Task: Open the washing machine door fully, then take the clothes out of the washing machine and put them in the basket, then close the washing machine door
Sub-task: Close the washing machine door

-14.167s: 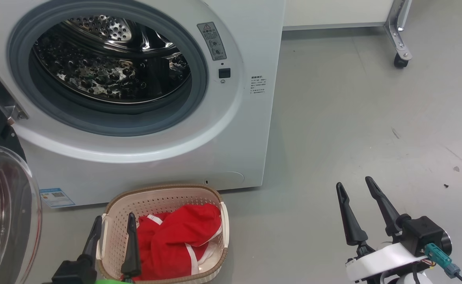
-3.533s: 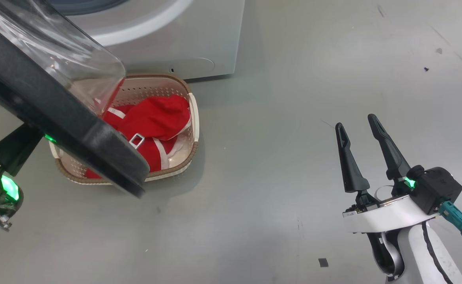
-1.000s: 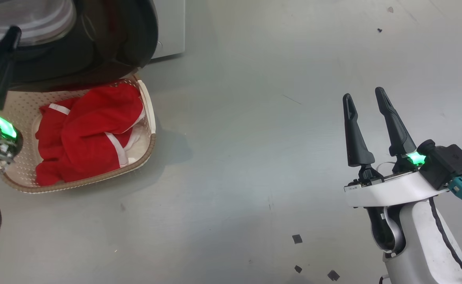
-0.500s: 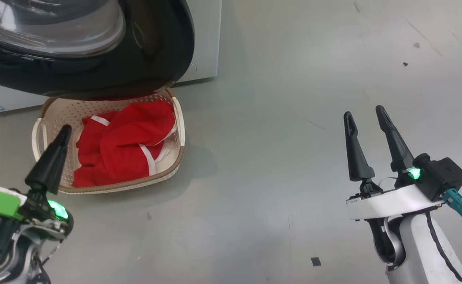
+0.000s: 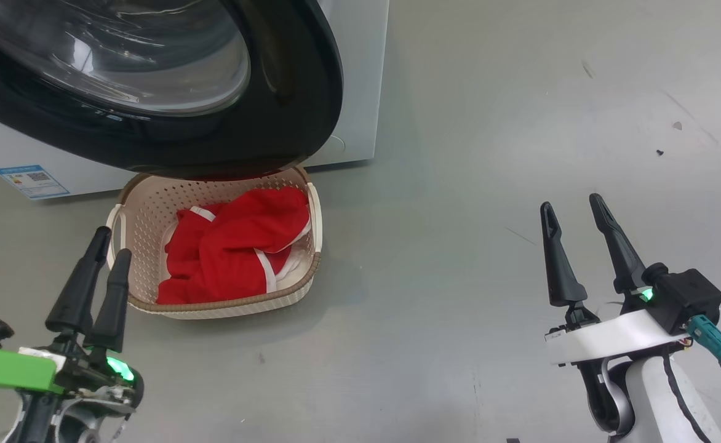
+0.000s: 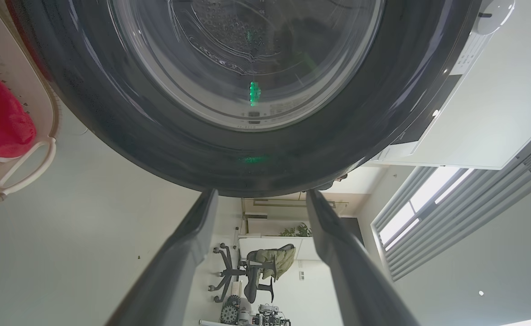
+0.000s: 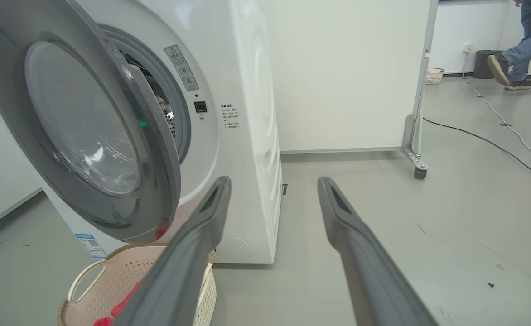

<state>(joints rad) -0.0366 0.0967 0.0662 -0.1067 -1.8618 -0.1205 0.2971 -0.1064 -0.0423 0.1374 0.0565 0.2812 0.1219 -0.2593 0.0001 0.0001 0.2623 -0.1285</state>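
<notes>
Red clothes point(image 5: 231, 252) with white trim lay bunched in the basket point(image 5: 148, 221), heaped toward its right side. Its perforated bottom was bare on the left. Basket sat on grey floor point(image 5: 459, 246) just in front of the washer point(image 5: 363, 74). A blue label point(image 5: 31, 180) was on the washer front, up-left of the basket.

Door point(image 5: 299, 92) hung over the basket's far rim and hid it in the head view. Door was ajar, not latched. The right wrist view showed a gap between its free edge and the porthole point(image 7: 181, 122), with a strip of steel drum point(image 7: 168, 111) showing through.

Left pincer point(image 5: 113, 241) was raised above the basket's height, tips by the door's rim. Fingers were parted with nothing between them, gripping nothing. Its wrist view looked along the fingers at the door's black rim and glass, with the basket handle and some red cloth at that view's left edge.

Right pincer point(image 5: 569, 202) was well right of the basket over bare floor, fingers wide apart, empty.

Far past the basket, beyond the washer, were a white panel point(image 7: 338, 68) on a castor, a cable point(image 7: 487, 140) on the floor and a person's legs point(image 7: 519, 45) mid-step.
</notes>
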